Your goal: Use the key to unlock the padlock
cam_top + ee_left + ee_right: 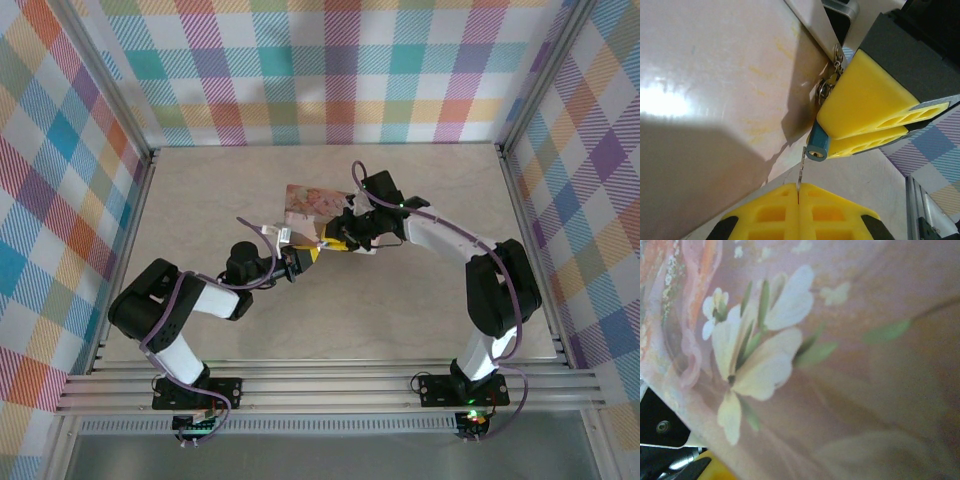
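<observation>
Yellow left fingers (770,215): pressed fully together with no gap between them; a thin metal key (800,167) is pinched in the seam and stands out past the tips.
Left gripper (308,258): seen from above near the middle of the table, pointed toward the right gripper (336,243); the two are set close, tip to tip.
Yellow right fingers (865,100): drawn in to a narrow gap and clamped on the padlock (817,145), whose teal body juts out from between them.
Padlock: held in the right gripper's grasp, its keyhole end turned toward the left fingers; small metal links (826,90) are seen above it, against the upper finger.
Key tip: placed just beside the padlock's keyhole end; whether it touches cannot be told.
Tin (315,205): pink and illustrated, lying just behind the two grippers; in the right wrist view its surface is seen very close and blurred, painted with a white flower (750,355) and green leaves.
Table (200,200): pale and faintly grained; a bright glare is caught on the tin in the left wrist view.
Walls (330,60): covered on three sides with pastel checked cloth.
Rails (330,385): aluminium, run along the near edge, where both arm bases are bolted.
</observation>
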{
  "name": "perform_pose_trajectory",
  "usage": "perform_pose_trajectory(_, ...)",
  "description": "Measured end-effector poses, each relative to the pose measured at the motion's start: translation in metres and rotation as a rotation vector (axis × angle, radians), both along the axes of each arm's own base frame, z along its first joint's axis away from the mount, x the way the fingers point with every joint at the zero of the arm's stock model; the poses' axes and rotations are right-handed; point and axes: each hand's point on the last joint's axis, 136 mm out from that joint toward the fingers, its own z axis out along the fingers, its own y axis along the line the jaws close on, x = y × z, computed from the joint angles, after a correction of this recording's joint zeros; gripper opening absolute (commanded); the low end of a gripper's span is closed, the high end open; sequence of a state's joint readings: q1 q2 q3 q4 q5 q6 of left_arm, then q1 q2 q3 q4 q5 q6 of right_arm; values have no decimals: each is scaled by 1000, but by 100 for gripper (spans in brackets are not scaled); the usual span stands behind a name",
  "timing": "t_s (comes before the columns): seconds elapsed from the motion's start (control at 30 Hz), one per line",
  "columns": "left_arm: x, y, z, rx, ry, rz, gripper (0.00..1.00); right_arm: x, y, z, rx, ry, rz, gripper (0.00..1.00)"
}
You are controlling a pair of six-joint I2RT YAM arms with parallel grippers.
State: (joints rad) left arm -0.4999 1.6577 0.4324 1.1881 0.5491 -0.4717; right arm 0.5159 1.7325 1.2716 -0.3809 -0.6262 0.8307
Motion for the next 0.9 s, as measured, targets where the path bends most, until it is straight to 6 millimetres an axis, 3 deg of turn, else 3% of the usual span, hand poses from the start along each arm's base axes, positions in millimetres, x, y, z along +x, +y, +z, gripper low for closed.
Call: perform_pose_trajectory(0.9, -3, 0, 4, -16, -6, -8, 0, 4, -2, 1, 34, -9, -16, 0)
